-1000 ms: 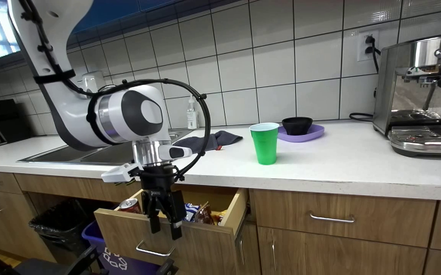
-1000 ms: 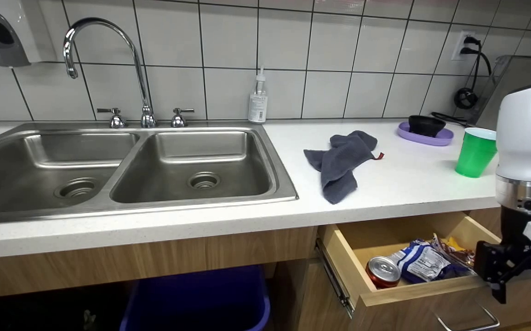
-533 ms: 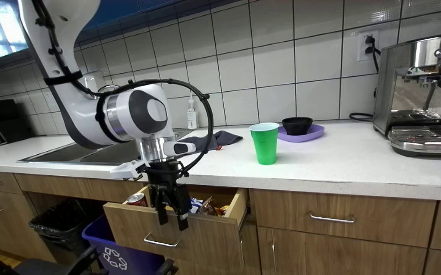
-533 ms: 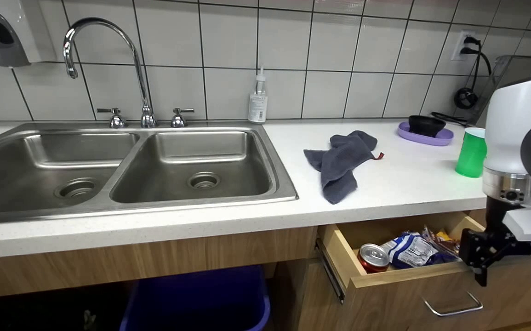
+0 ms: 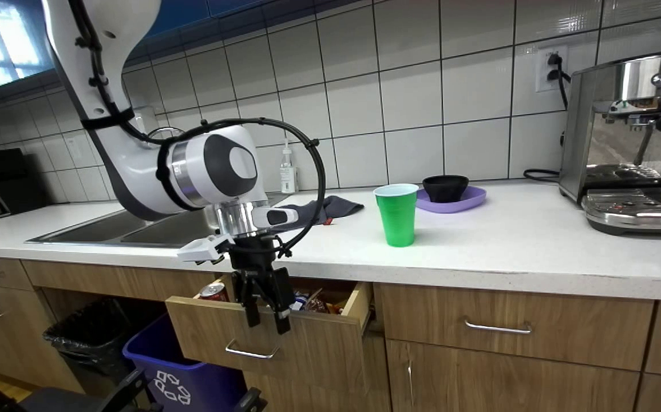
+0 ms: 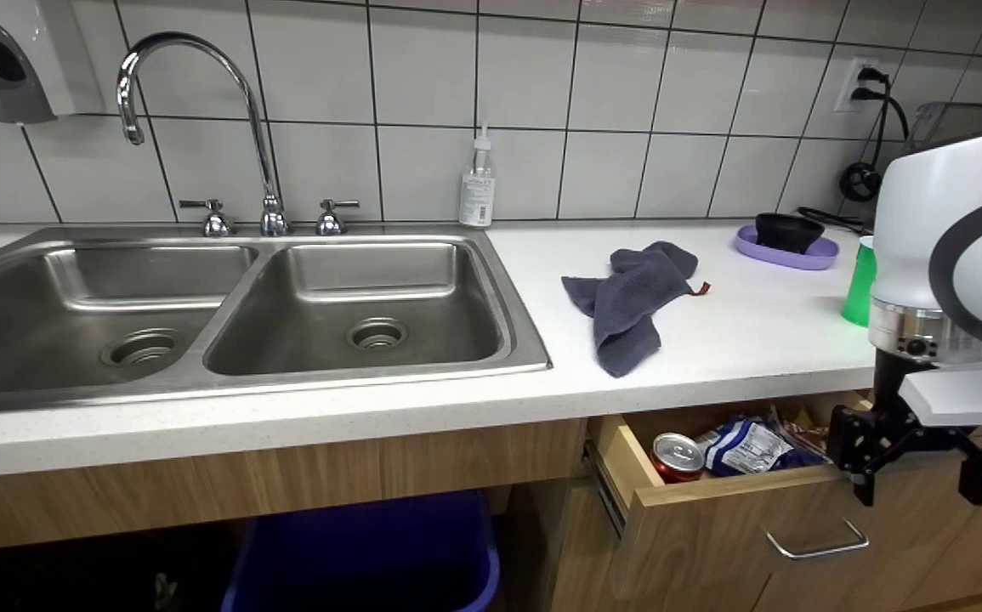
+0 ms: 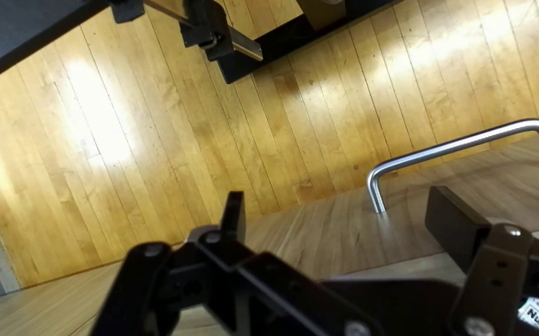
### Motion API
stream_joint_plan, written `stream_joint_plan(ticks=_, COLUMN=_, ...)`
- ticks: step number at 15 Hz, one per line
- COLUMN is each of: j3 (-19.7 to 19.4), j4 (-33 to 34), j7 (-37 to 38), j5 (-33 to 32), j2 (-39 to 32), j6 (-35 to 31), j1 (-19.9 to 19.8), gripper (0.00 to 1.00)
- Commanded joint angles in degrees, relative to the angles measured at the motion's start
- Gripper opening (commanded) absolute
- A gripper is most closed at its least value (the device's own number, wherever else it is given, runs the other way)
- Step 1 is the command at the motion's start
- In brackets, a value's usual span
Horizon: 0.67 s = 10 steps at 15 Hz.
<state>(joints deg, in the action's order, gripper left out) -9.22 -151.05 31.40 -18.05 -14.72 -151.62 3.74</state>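
My gripper (image 5: 267, 323) is open with nothing between its fingers. It points down at the front of a partly open wooden drawer (image 5: 324, 349); the fingers sit by its front panel, and I cannot tell whether they touch it. In the wrist view the fingers (image 7: 338, 210) are wide apart, with the metal drawer handle (image 7: 446, 148) just beyond them. The drawer (image 6: 703, 535) holds a red can (image 6: 678, 456), a blue and white bag (image 6: 748, 447) and a brown packet (image 6: 807, 432), partly hidden by the gripper (image 6: 919, 493).
A green cup (image 5: 397, 217), a black bowl (image 5: 446, 189) on a purple dish (image 5: 473, 199) and a grey cloth (image 6: 631, 306) lie on the white counter. A sink (image 6: 371, 306) and an espresso machine (image 5: 639, 143) flank them. A blue recycling bin (image 5: 184, 377) stands below the sink.
The drawer has slid inward towards the cabinet, its contents with it. My gripper has moved the same way, staying open at the drawer front.
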Motion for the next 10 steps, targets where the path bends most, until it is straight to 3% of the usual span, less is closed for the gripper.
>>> stream_joint_plan(ticks=1, j3=-1.0, j4=3.1, j7=1.0, j5=0.1, j2=-2.1, j6=-0.5, j1=1.2, gripper=1.00)
stream_joint_plan(ticks=10, j3=-1.5, j4=6.6, j7=-0.2, j5=0.6, j2=-4.0, j6=0.2, j1=1.3, gripper=1.00)
